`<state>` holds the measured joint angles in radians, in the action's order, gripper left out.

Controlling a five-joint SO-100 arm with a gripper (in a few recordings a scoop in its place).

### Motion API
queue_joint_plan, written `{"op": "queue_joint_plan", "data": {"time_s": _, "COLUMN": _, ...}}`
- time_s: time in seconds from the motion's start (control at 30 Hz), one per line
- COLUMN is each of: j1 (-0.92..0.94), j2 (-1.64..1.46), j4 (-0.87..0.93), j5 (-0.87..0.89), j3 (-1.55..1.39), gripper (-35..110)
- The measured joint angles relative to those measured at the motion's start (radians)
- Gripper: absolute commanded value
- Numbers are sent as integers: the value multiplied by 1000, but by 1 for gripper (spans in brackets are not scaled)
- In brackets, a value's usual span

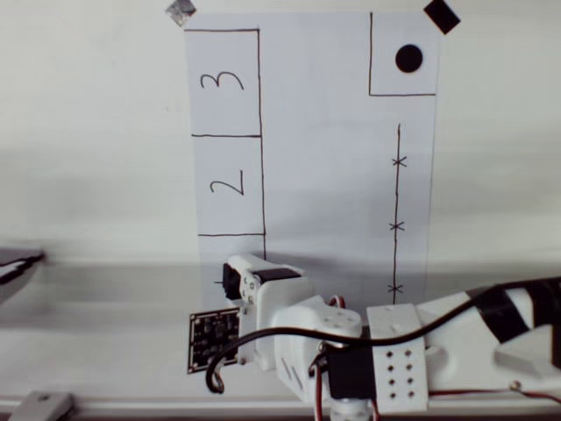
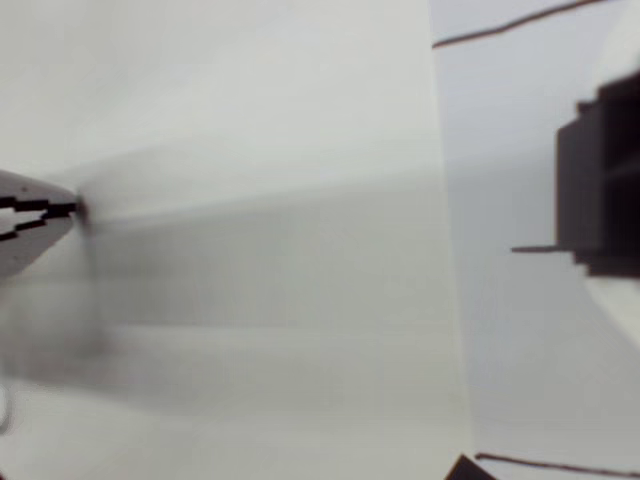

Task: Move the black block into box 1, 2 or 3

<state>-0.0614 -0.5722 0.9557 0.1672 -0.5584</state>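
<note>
A small dark cube that I take for the black block [image 1: 232, 280] sits between the white fingers of my gripper [image 1: 235, 281], which looks shut on it. In the wrist view the black block [image 2: 598, 180] is at the right edge with white finger above and below. It is over box 1 [image 1: 210, 250], the lowest rectangle on the left of the paper, and the arm covers most of that box. In the wrist view the stroke of the "1" [image 2: 545, 248] lies just beside the block. Box 2 [image 1: 228, 184] and box 3 [image 1: 223, 83] lie farther up the paper.
The drawn square with the black dot [image 1: 408, 59] is at the paper's top right, and a line with x marks [image 1: 396, 219] runs below it. Tape squares [image 1: 441, 16] hold the top corners. A pointed grey object [image 1: 17, 263] pokes in at the left edge.
</note>
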Motion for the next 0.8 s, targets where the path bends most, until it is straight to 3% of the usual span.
{"op": "queue_joint_plan", "data": {"time_s": 0.27, "j1": -3, "j2": 2, "j4": 0, "j5": -5, "j3": 0, "gripper": 21}}
{"op": "queue_joint_plan", "data": {"time_s": 0.8, "j1": -18, "j2": -54, "j4": 0, "j5": 23, "j3": -75, "gripper": 22}}
